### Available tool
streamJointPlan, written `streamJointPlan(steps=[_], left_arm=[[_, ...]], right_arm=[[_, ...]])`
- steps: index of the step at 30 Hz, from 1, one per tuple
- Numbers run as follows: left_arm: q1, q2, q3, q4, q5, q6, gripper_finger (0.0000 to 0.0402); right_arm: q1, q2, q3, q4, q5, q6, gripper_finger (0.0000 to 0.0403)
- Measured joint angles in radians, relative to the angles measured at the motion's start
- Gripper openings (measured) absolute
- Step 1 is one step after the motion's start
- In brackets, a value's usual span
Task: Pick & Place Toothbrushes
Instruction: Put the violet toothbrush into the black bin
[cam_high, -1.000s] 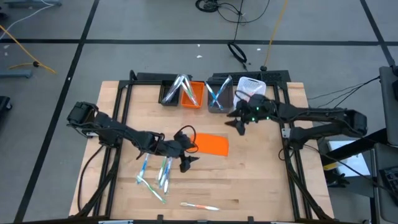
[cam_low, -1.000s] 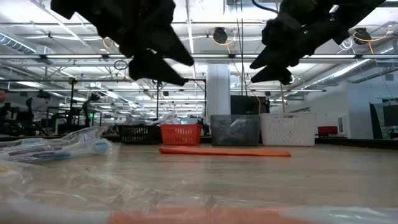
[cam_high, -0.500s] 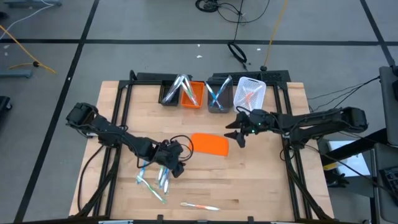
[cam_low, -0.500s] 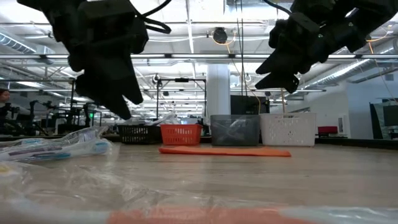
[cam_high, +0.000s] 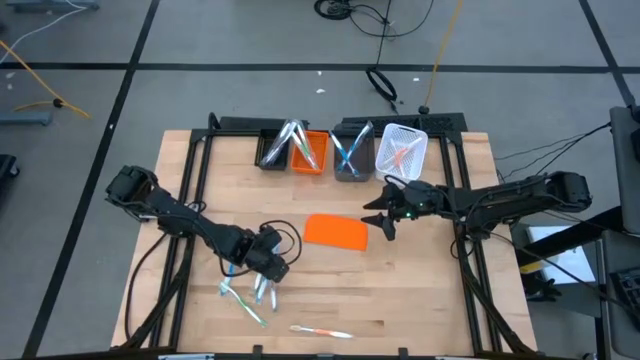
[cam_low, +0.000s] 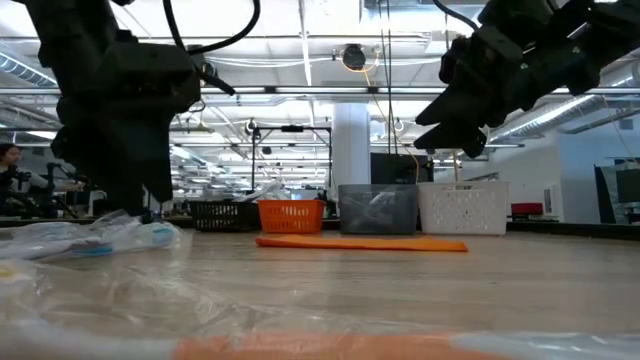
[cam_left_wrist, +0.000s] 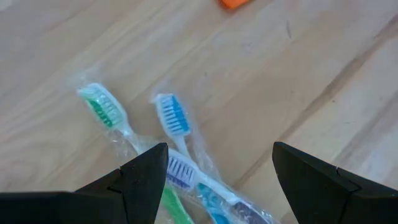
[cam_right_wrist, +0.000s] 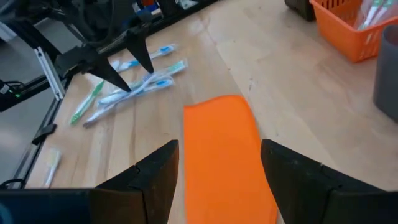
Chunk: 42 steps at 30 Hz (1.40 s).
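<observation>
Several wrapped toothbrushes (cam_high: 250, 292) lie in a loose pile on the wooden table, near its left front. The left wrist view shows a green head (cam_left_wrist: 102, 107) and a blue head (cam_left_wrist: 174, 116). My left gripper (cam_high: 266, 275) stands open close above the pile, pointing steeply down, with the wrapped handles between its fingers (cam_left_wrist: 217, 152). Another toothbrush (cam_high: 320, 331) lies alone by the near edge. My right gripper (cam_high: 378, 222) hovers open over the right end of the flat orange sheet (cam_right_wrist: 224, 149) and holds nothing.
Four small bins stand in a row at the far edge: black (cam_high: 273, 150), orange (cam_high: 311, 153), grey (cam_high: 350, 157) and white (cam_high: 401, 149), each holding toothbrushes. Bare wood lies between the sheet and the near edge.
My left gripper has swung from beside the orange sheet toward the table's left and near edge. It has sunk, rolled and tipped to point down over the toothbrush pile. My right gripper has come away from the bins toward the near edge and sunk over the sheet's right end.
</observation>
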Motion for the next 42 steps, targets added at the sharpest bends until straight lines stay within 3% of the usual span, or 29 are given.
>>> streamJointPlan(steps=[7, 12, 23, 31, 35, 42], left_arm=[[-0.02, 0.0, 0.0, 0.022, 0.015, -0.021, 0.0292], [-0.021, -0.026, 0.0, 0.047, -0.074, 0.035, 0.0292], [-0.042, -0.022, 0.0, -0.056, -0.023, -0.15, 0.0292], [-0.064, 0.031, 0.0, 0.02, -0.008, -0.13, 0.029], [-0.064, 0.033, 0.0, 0.008, -0.009, -0.136, 0.0257], [-0.063, 0.033, 0.0, -0.001, -0.038, -0.134, 0.0137]], right_arm=[[0.0, 0.0, -0.009, 0.027, 0.0, 0.0, 0.0215], [0.0, 0.0, -0.009, 0.027, 0.025, 0.0, 0.0215], [0.0, 0.0, -0.009, 0.029, 0.027, 0.0, 0.0215], [0.0, 0.0, -0.009, 0.036, 0.026, 0.0, 0.0214], [0.0, 0.0, -0.009, 0.041, 0.026, 0.0, 0.0215], [0.0, 0.0, -0.009, 0.041, 0.026, 0.0, 0.0215]])
